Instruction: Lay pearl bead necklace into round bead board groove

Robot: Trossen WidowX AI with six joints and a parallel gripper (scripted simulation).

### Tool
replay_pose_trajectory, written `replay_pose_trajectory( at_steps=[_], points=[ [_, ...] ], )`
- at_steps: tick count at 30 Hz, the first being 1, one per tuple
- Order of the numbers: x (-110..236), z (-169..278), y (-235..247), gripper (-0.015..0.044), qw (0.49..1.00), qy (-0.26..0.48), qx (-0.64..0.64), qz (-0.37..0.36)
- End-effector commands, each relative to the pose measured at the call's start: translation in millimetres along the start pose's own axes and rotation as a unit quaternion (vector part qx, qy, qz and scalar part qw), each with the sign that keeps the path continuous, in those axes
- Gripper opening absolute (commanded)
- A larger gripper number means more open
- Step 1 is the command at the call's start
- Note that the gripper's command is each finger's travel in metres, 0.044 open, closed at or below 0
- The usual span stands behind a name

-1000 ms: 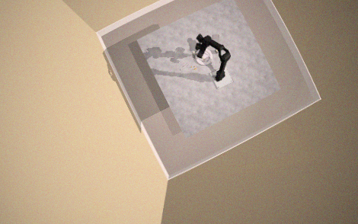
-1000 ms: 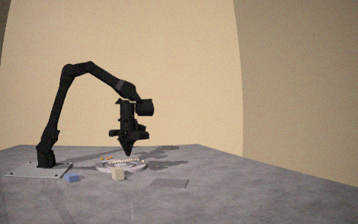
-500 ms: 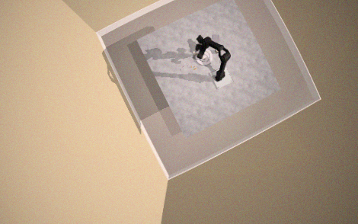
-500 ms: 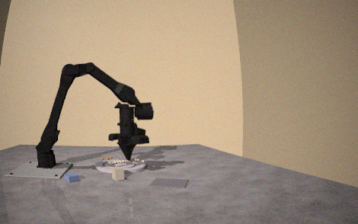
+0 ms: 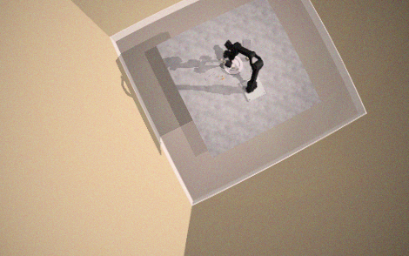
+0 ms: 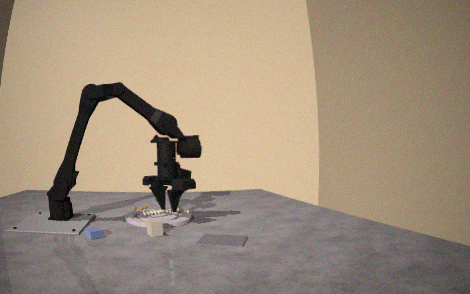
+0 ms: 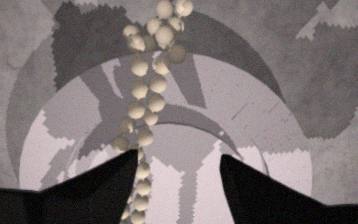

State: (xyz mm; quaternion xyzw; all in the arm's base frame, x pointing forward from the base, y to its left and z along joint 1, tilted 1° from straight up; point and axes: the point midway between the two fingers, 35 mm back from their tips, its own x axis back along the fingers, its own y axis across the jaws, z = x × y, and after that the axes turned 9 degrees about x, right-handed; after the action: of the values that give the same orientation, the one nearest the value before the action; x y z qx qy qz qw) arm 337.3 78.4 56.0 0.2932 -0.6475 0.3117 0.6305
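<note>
The gripper [image 7: 179, 165] hovers low over the board [image 7: 260, 150], jaws about half open and gripping nothing. The necklace [image 7: 145, 100] lies doubled in a loose line across the board, one end passing beside the left finger [image 7: 90, 185], the other bunched past the rim onto the tabletop [image 7: 325, 75].

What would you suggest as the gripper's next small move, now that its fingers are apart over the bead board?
Probably a short lift straight up. The gripper is open and holds nothing, and the necklace lies in a doubled line across the round board, passing close by one finger. Rising straight would likely clear that finger without dragging the beads; whether they sit in the groove is hard to tell.
</note>
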Motion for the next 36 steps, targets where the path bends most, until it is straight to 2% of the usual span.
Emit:
replay_pose_trajectory(
  at_steps=[1,5,9,10,36],
  points=[
    [1,0,0,0.0341,1.0,0.0,0.0,0.0],
    [12,0,0,0.044,1.0,0.001,0.001,-0.001],
    [20,0,0,0.044,1.0,0.002,0.001,-0.001],
    [12,0,0,0.044,1.0,0.004,0.0,-0.003],
    [20,0,0,0.044,1.0,0.002,0.001,-0.001]
  ],
)
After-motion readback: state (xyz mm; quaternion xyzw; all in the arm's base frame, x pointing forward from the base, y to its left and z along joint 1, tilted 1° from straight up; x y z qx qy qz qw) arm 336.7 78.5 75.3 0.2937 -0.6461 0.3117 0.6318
